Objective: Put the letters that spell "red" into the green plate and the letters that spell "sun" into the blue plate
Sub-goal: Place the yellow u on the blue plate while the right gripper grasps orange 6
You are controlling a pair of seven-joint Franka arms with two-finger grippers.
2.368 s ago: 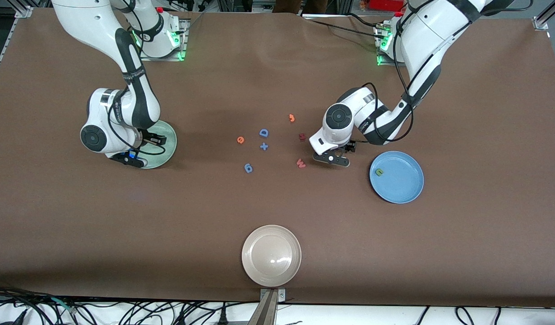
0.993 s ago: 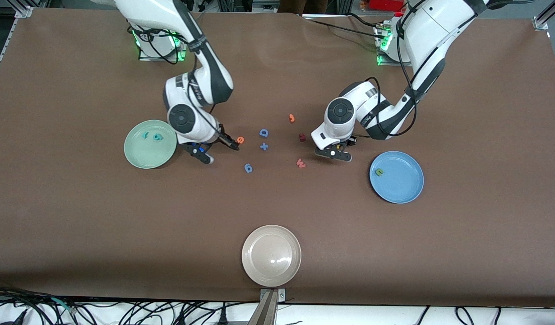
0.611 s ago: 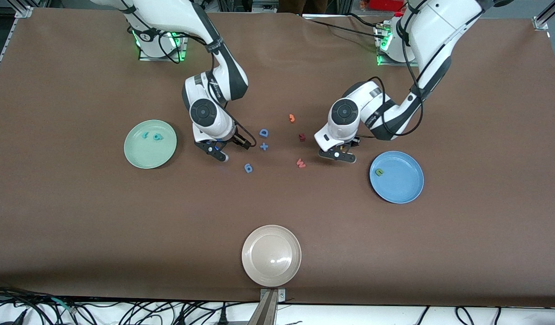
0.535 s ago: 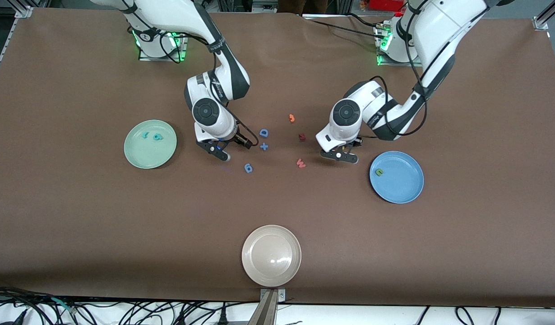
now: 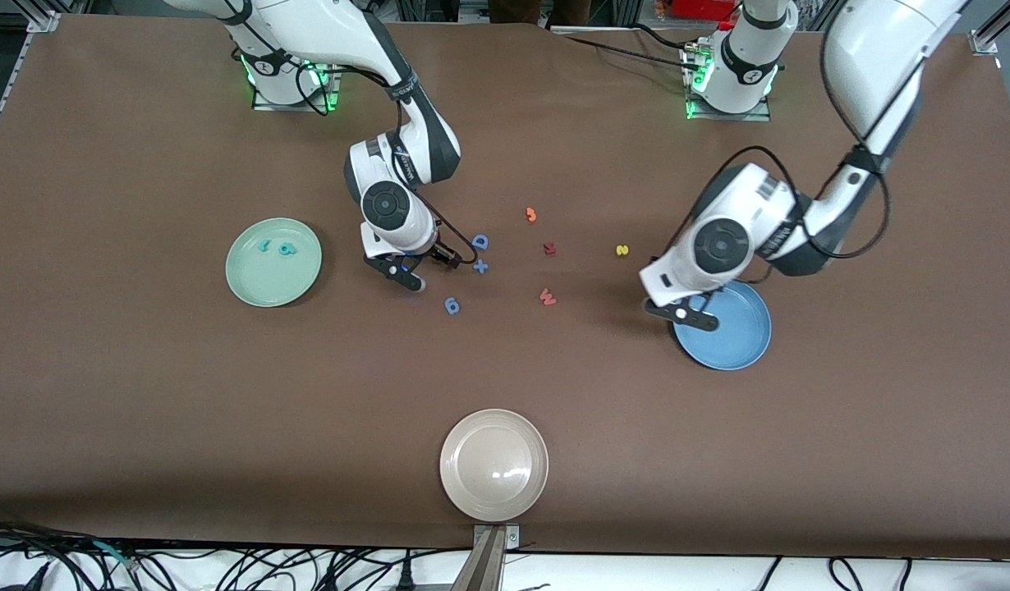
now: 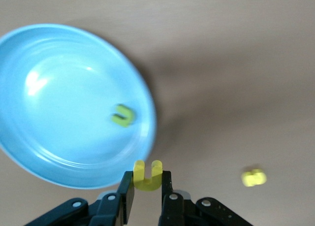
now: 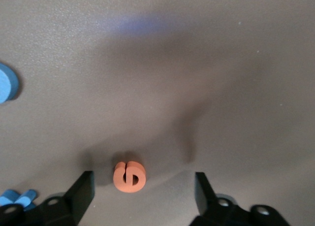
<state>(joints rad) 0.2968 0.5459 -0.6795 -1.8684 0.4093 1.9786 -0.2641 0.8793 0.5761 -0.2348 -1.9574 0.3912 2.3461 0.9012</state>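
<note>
I've got bare cloth all round the orange "e" (image 7: pixel 129 177), w/ right gripper (image 7: pixel 142 194) fingers spread either side, not touching. Blue "D" (image 5: pixel 479 241) and blue plus (image 5: pixel 480 267) lie a little way off from it. Left gripper (image 6: pixel 146 186), pinching yellow "n" (image 6: pixel 147 174), hangs at blue plate (image 5: pixel 739 341) rim, mid-right; only the olive "u" (image 6: pixel 122 114) sits inside.

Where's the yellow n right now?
The yellow n is pinched in the left gripper, up in the air over the table just at the edge of the blue plate, which already holds the olive-green u.
</note>
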